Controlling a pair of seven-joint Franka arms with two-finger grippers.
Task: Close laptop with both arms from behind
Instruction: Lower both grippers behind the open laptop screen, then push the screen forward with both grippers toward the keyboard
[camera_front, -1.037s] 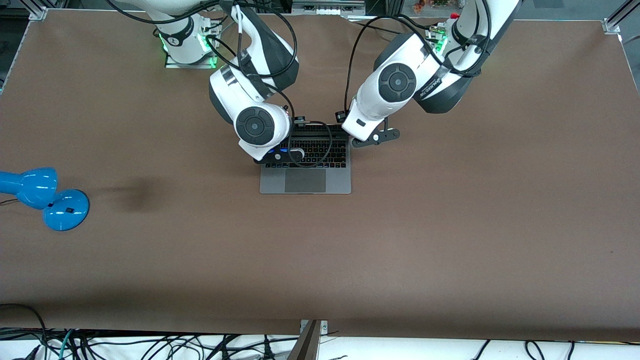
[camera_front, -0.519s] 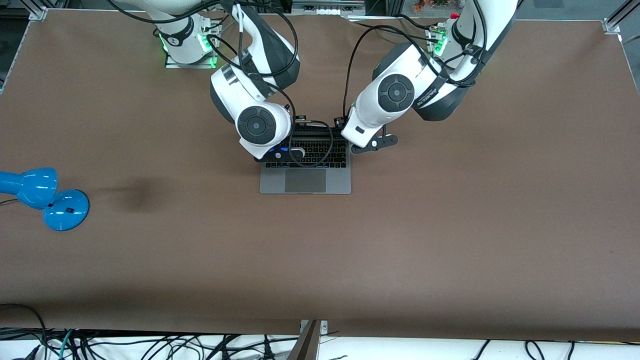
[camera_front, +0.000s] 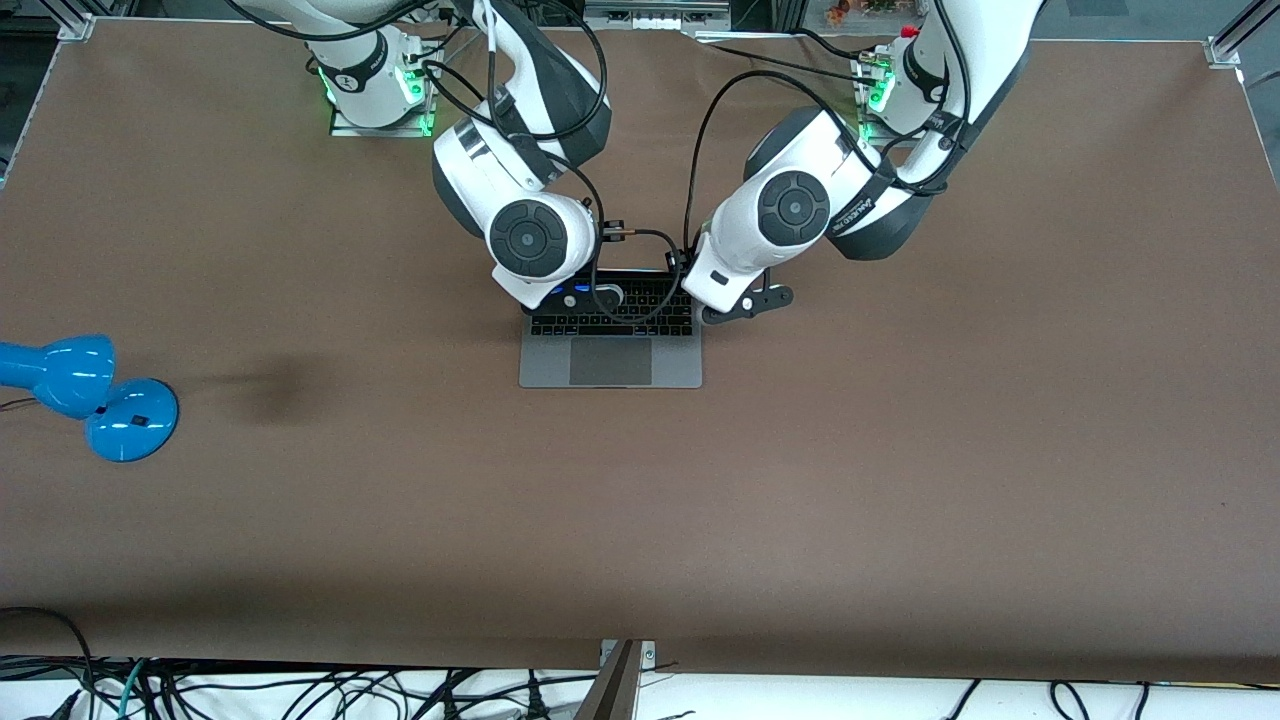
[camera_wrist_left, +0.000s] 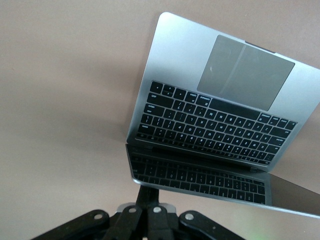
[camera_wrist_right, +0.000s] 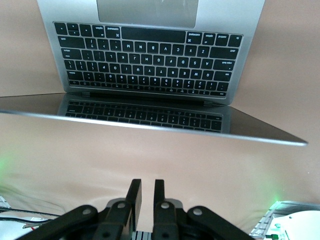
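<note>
1. Table (camera_front: 900, 500): big, brown and flat. The two arms stand along one long edge of it.
2. Arms: the left arm (camera_front: 795, 205) and the right arm (camera_front: 527, 238) both bend down over the back of the laptop, side by side.
3. Laptop (camera_front: 610, 362): it sits about midway between the two short edges, closer to the long edge where the arms stand. Its lid (camera_wrist_left: 225, 185) is up and the keys show in the dark screen. So I think the closing has hardly begun, and nearly all of the push down is left to do.
4. Lamp (camera_front: 90, 395): blue, by the short edge at the right arm's end, well apart from the laptop.
5. Left gripper (camera_wrist_left: 146, 192): its fingers are pressed together and hold nothing. It is over the table at the back of the lid, by the lid's corner toward the left arm's end. I cannot tell if it touches the lid.
6. Right gripper (camera_wrist_right: 147, 192): its fingers are pinched almost together and hold nothing. It is over the table at the back of the lid, with a gap between it and the lid's top edge.
</note>
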